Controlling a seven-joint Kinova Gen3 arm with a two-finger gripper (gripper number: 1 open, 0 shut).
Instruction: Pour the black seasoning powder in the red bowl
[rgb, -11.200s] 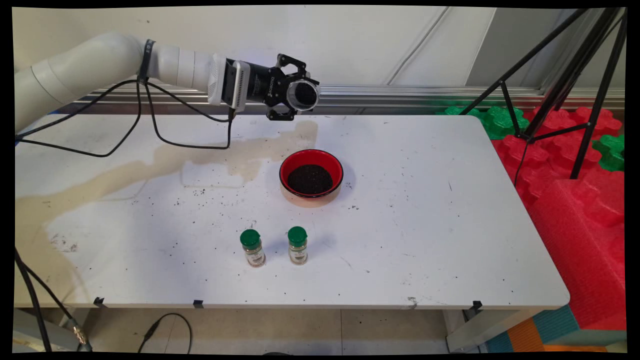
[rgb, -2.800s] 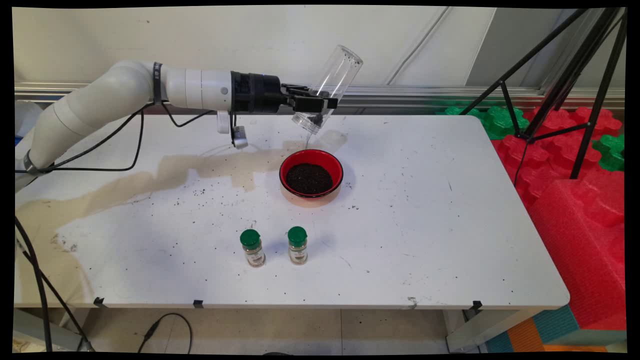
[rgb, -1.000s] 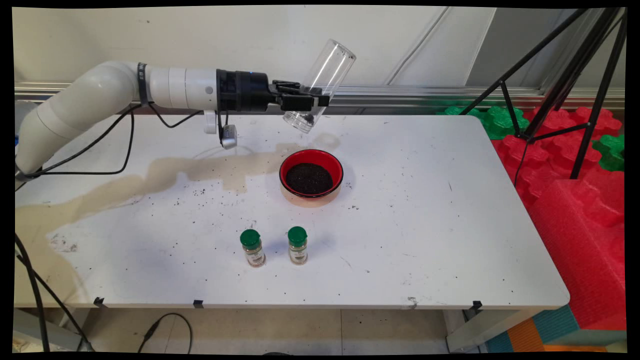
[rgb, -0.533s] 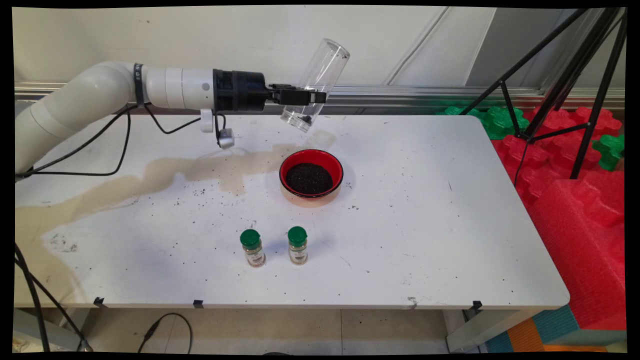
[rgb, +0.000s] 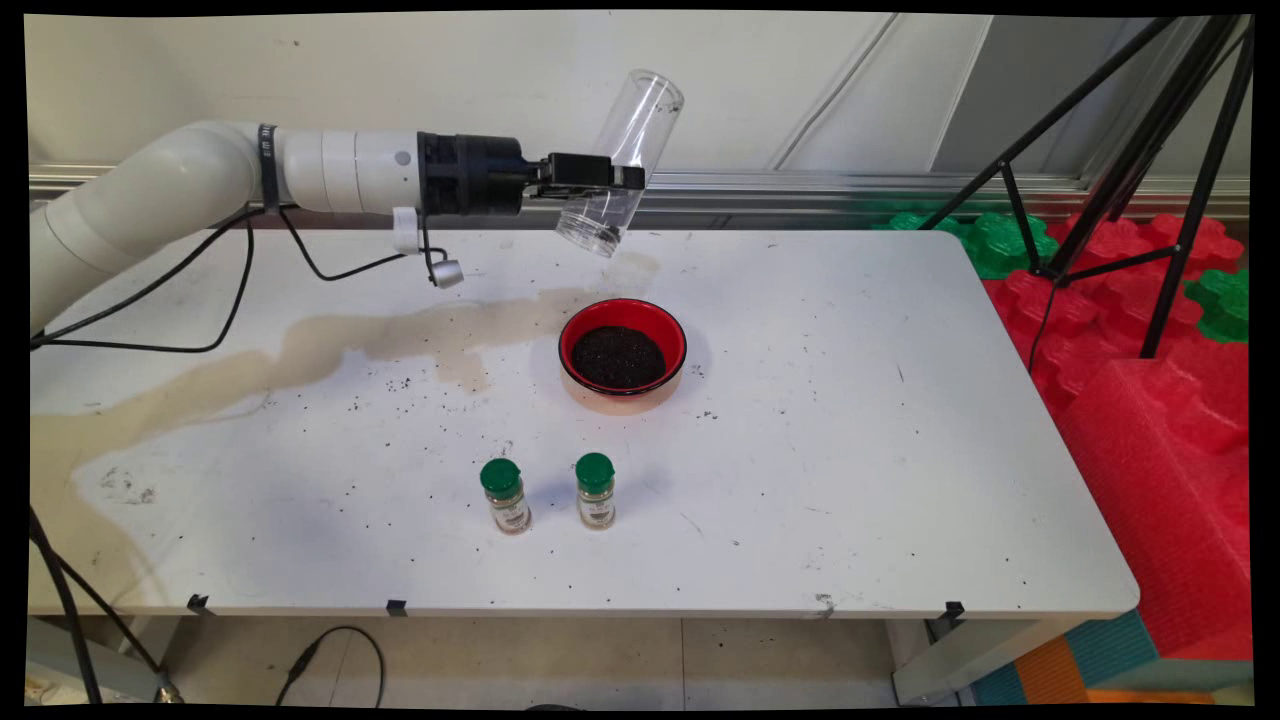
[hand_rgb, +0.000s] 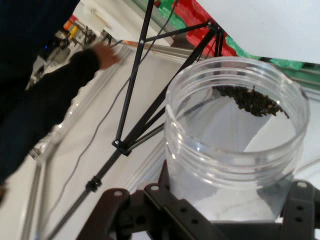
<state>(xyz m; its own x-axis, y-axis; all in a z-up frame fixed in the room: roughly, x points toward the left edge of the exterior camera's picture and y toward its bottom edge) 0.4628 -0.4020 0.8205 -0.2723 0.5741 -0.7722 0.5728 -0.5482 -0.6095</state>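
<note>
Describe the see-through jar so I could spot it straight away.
Follow the white arm from the left to its black claw, up above the table's far edge. The clear jar is clamped there, tilted mouth-down beyond the red bowl. Unlike the two green-capped bottles standing near the front, it is lidless, airborne and nearly empty.

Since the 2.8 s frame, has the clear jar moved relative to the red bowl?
Yes. The clear jar, gripped by the gripper, has shifted left and slightly up; its mouth now sits off the red bowl toward its upper left.
</note>
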